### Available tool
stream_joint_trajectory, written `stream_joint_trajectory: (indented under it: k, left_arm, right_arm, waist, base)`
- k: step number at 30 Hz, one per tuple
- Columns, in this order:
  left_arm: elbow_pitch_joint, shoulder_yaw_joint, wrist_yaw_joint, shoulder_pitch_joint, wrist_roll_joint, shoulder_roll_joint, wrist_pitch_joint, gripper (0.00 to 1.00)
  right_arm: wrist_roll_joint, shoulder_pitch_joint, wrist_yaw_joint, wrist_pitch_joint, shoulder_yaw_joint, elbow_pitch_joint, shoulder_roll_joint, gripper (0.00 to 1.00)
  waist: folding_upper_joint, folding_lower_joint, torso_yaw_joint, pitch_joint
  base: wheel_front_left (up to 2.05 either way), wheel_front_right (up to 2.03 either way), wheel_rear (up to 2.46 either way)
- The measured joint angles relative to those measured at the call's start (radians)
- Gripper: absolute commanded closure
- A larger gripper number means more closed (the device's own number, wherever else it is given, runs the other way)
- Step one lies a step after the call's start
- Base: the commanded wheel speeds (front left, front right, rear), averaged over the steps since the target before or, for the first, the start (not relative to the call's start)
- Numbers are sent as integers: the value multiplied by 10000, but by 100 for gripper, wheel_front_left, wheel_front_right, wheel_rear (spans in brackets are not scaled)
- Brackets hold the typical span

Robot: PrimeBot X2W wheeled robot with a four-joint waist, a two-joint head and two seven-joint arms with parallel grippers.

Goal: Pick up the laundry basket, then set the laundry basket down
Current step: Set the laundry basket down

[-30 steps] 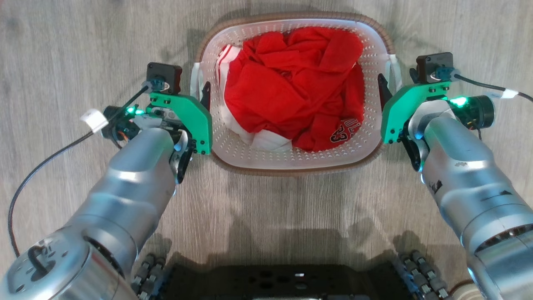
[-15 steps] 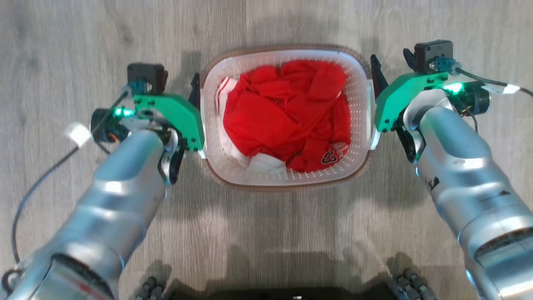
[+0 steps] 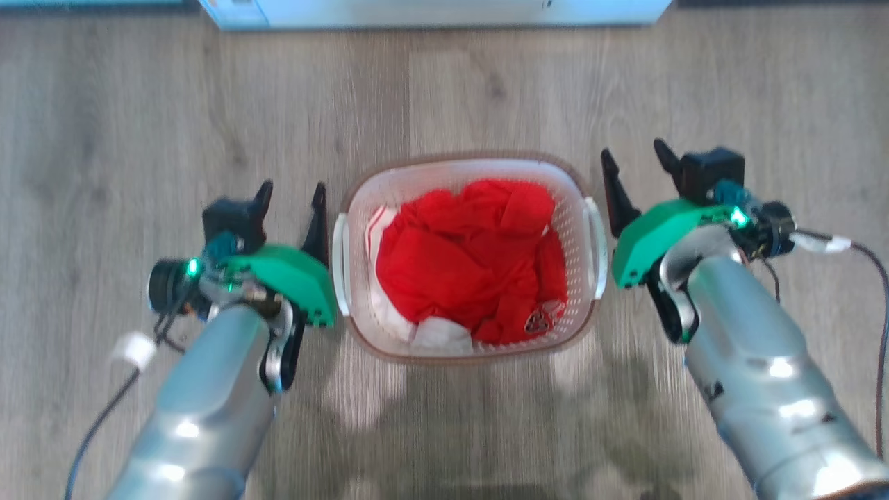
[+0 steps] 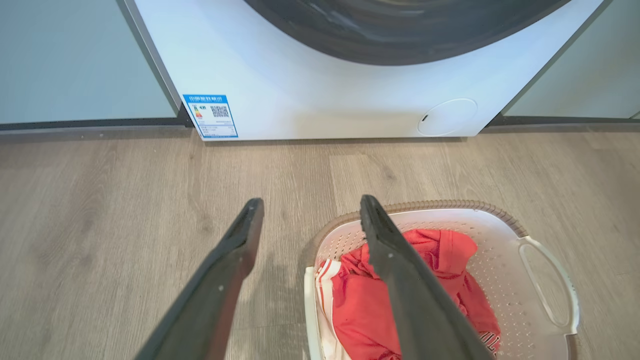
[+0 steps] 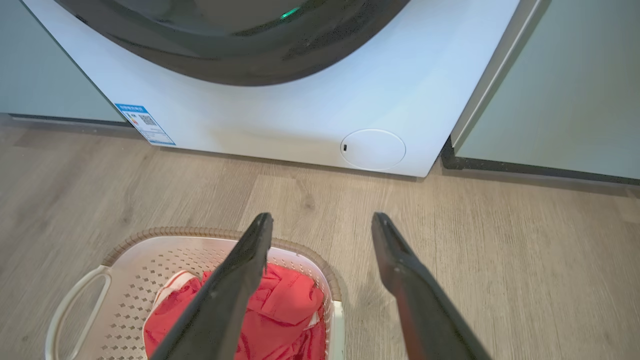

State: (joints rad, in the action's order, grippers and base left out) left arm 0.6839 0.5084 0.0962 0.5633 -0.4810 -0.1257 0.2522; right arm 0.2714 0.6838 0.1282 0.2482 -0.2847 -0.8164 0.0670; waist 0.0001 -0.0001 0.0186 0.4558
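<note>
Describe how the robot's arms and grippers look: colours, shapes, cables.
Both forearms are rounded silver metal. Each wrist carries a bright green plate, a green light and a black boxy module. The left gripper and right gripper each have two long, dark, tapering fingers. A black cable with a white tag leaves each wrist.

A white washing machine (image 4: pixel 320 90) stands on a grey-brown wood-plank floor (image 4: pixel 100 200). Low on its front, a blue label (image 4: pixel 210 115) sits left and a round flap (image 4: pixel 446 116) right, under the dark door (image 4: pixel 400 30). Pale panels (image 4: pixel 75 55) flank it on both sides.
</note>
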Motion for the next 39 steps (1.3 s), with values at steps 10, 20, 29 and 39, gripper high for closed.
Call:
stream_joint_trajectory:
  k: [10,20,29,39]
  left_arm:
    - [-1992,-1755,-79,-2582,1743,167,0,0]
    - [-3618,-2878,-253,-4486,2504,533,0,0]
    - [-4592,-3296,-151,-5946,2876,681,0,0]
    - [-5298,-3568,-153,-6961,2872,688,0,0]
  right_arm:
    - [-77,-1983,2,0,525,1952,-15,0]
    - [-81,-3721,2,0,1139,3340,-44,0]
    - [-259,-4884,2,0,1388,4324,-90,0]
    - [-268,-6244,2,0,1653,5170,-121,0]
  waist:
    - [0,0,-129,-1565]
    - [0,0,-158,-2944]
    - [0,0,-96,-3818]
    - [0,0,-93,-4325]
  base:
    - [0,0,0]
    - [0,0,0]
    - [0,0,0]
    - [0,0,0]
